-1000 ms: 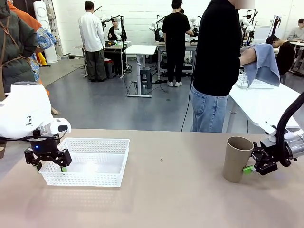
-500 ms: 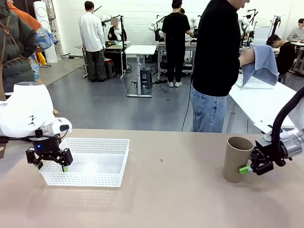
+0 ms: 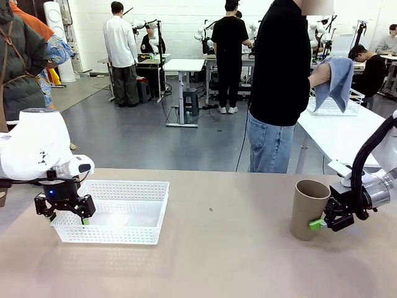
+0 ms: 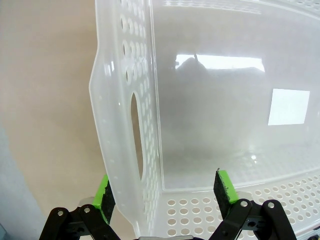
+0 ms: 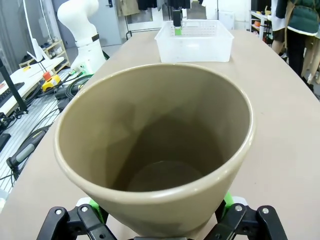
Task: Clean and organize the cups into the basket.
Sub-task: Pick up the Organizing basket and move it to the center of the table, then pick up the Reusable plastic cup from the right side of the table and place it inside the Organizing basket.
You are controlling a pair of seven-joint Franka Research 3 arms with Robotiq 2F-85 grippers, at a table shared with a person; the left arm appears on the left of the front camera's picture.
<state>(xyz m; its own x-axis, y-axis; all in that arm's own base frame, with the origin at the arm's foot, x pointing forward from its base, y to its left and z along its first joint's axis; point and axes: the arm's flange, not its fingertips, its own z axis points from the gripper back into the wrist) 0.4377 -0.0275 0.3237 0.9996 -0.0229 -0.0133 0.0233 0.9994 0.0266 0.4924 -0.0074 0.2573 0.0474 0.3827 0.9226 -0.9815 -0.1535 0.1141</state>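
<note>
The basket (image 3: 118,234) sits on the table (image 3: 217,267) toward its left edge, with its long sides parallel to the near edge. The left gripper (image 3: 67,218) straddles the basket's left end wall, one finger inside and one outside. The cup (image 3: 307,211) stands upright near the right edge, well apart from the basket. The right gripper (image 3: 317,223) flanks the cup's lower part from the right. A person (image 3: 282,68) stands beyond the far edge, right of middle.

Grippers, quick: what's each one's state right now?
Left gripper: open, straddling a wall of the white basket.
Right gripper: around the tan cup; grip cannot be told.
</note>
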